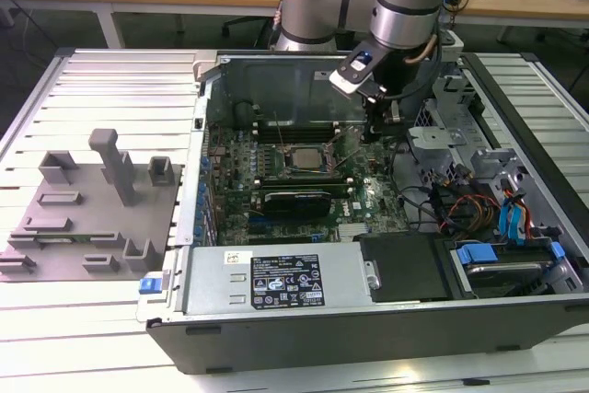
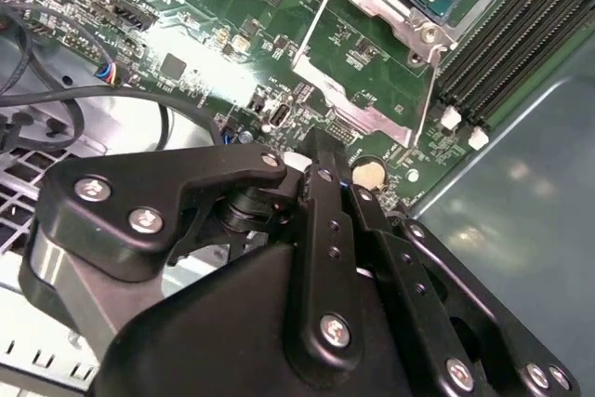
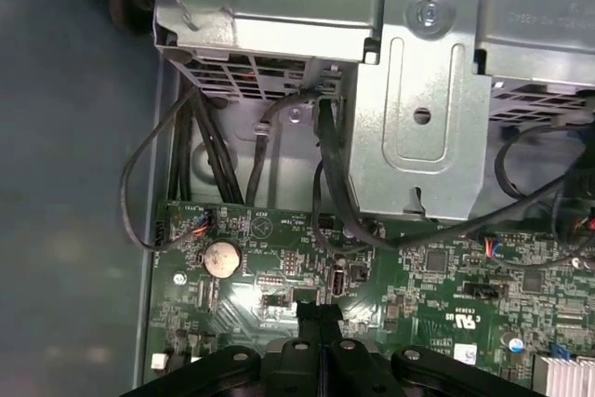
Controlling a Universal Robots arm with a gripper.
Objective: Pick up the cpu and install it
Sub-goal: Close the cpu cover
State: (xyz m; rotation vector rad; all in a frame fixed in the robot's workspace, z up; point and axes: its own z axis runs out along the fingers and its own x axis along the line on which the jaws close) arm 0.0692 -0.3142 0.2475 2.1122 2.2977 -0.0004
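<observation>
Computer case (image 1: 368,347): lies open, its insides exposed.
Motherboard (image 1: 235,186): green, flat on the case floor.
Gripper (image 3: 316,311): fingers pressed together, holding nothing, low over the board.
Cpu (image 1: 302,157): flat mid-board, about eight o'clock from the gripper in the exterior view.
Handling: likely light, rigid and delicate; best taken by opposite edges.

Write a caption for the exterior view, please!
Robot pincer hovers over the motherboard, to the exterior view's right of the seated cpu.
</observation>
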